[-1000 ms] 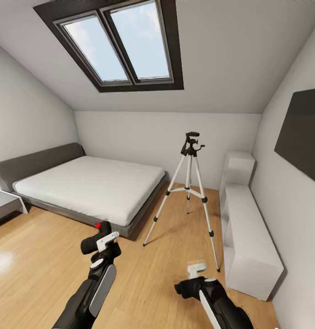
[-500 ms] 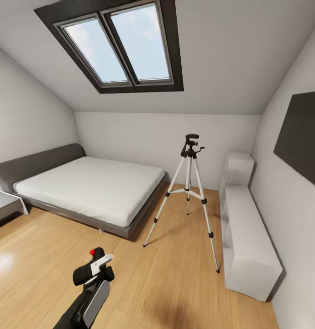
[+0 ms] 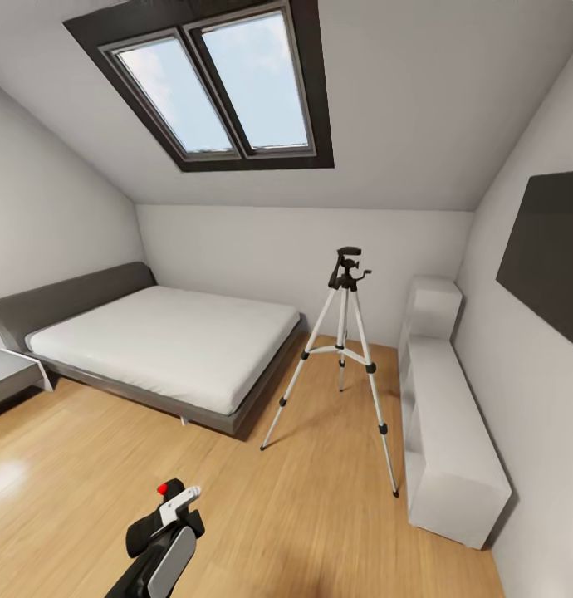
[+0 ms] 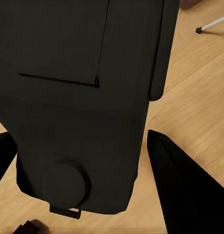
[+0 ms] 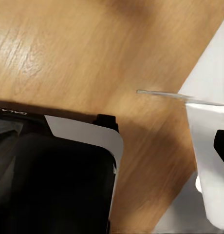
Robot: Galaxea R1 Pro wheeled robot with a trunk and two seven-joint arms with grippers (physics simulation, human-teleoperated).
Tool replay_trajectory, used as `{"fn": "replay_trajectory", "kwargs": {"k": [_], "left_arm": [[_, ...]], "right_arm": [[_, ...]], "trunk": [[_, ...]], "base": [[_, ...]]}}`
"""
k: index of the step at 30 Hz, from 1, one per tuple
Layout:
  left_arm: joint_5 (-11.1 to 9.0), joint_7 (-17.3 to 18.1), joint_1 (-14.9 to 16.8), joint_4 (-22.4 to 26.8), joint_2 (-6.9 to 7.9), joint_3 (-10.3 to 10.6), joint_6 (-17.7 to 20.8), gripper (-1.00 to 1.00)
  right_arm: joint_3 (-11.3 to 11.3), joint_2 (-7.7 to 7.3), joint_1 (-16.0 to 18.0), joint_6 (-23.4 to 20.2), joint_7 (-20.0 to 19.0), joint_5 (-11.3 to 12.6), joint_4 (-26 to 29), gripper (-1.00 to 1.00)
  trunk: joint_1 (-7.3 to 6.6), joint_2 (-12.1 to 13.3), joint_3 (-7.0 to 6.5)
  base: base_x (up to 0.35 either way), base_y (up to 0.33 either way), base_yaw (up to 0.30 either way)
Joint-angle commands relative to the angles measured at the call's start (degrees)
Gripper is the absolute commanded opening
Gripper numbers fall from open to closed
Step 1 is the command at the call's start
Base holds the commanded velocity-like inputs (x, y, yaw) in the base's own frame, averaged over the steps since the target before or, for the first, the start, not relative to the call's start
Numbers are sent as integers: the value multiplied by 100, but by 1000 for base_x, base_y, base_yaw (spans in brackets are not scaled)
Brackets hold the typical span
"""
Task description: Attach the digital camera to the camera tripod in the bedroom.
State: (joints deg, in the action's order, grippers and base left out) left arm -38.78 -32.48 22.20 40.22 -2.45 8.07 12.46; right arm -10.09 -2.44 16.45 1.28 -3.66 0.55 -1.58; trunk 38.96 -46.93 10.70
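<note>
The digital camera (image 3: 156,517), black with a red dot on top, is low at the left of the head view, and my left gripper (image 3: 173,501) is shut on it above the wood floor. In the left wrist view the camera's dark body (image 4: 78,87) sits between the two black fingers (image 4: 182,187). The camera tripod (image 3: 343,349) stands upright on the floor right of the bed, well ahead of the gripper. Its black pan head (image 3: 348,267) carries nothing. One tripod foot (image 4: 208,26) also appears in the left wrist view.
A grey bed (image 3: 162,345) with a white mattress fills the left. A low white cabinet (image 3: 453,432) runs along the right wall under a black TV (image 3: 544,249). A small side table (image 3: 8,374) stands far left. The right wrist view looks down on wood floor (image 5: 92,53) beside my own base (image 5: 53,180).
My left arm has lowered and drawn back with the camera still in its gripper. The right arm has dropped out of the head view. The tripod has not moved.
</note>
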Motion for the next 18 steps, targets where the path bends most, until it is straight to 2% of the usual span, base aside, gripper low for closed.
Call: {"fn": "replay_trajectory", "kwargs": {"k": [1, 7, 18], "left_arm": [[-20, -30, 4, -21, 5, 19, 23, -100], [-31, -29, 4, -2, 7, 15, 20, -100], [-33, -33, 4, 24, 13, -7, 19, -100]], "right_arm": [[-28, -14, -114, 47, -9, 7, -22, 100], [-23, -51, -488, 125, 3, 12, -33, 100], [-33, -64, -575, 133, 5, -33, -35, 100]], "trunk": [[-21, 35, -11], [-153, 275, -118], [-395, 717, -316]], "base": [[0, 0, 0], [0, 0, 0], [0, 0, 0]]}}
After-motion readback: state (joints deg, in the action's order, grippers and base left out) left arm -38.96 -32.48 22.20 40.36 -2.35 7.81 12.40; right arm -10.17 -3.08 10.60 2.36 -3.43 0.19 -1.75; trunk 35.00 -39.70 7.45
